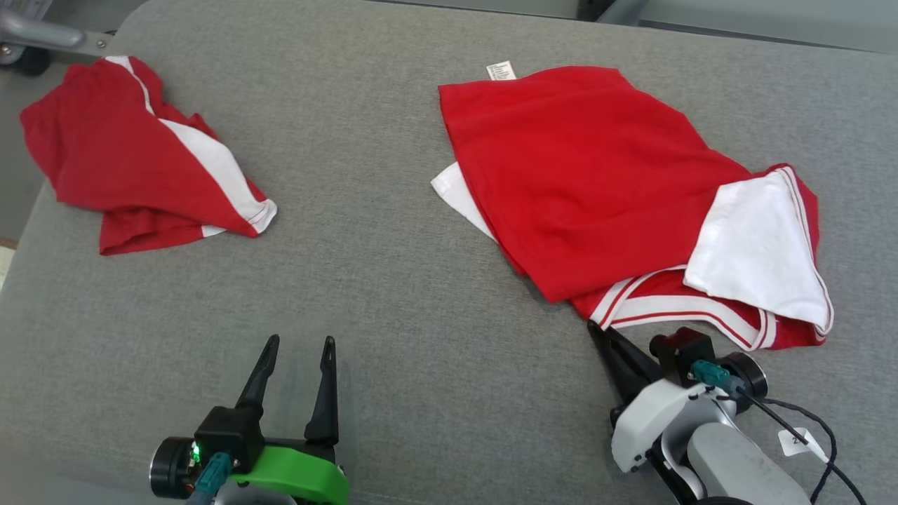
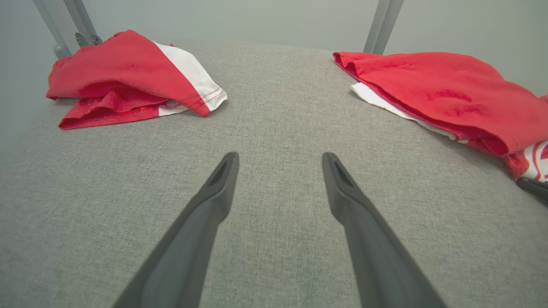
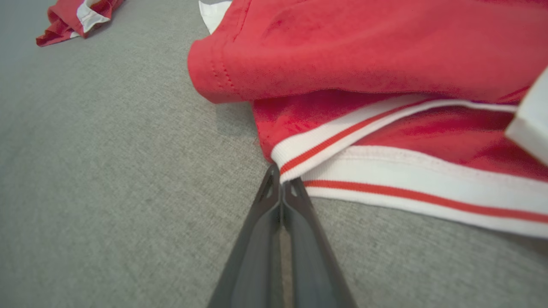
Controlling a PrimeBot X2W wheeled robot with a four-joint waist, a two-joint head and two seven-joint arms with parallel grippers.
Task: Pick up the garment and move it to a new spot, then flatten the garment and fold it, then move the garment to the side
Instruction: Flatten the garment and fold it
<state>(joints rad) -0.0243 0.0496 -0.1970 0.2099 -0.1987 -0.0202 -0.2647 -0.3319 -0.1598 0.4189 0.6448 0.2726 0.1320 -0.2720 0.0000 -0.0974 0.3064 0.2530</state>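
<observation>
A red garment (image 1: 582,182) with white panels and a red-striped white hem lies crumpled on the right of the grey padded surface (image 1: 393,280). My right gripper (image 1: 595,326) is shut at its near left corner. In the right wrist view the closed fingertips (image 3: 281,182) pinch the end of the striped hem (image 3: 342,141), and the garment (image 3: 364,51) still rests on the surface. My left gripper (image 1: 301,341) stands open over bare fabric at the lower left, its fingers (image 2: 214,201) spread with nothing between them, and the garment (image 2: 441,90) lies to its right.
A second red and white garment (image 1: 126,161) lies bunched at the far left, near the surface's edge, also seen as a heap (image 2: 124,72) by metal legs (image 2: 68,25). A white label (image 1: 501,71) pokes out at the garment's far edge. A cable (image 1: 807,428) hangs by my right wrist.
</observation>
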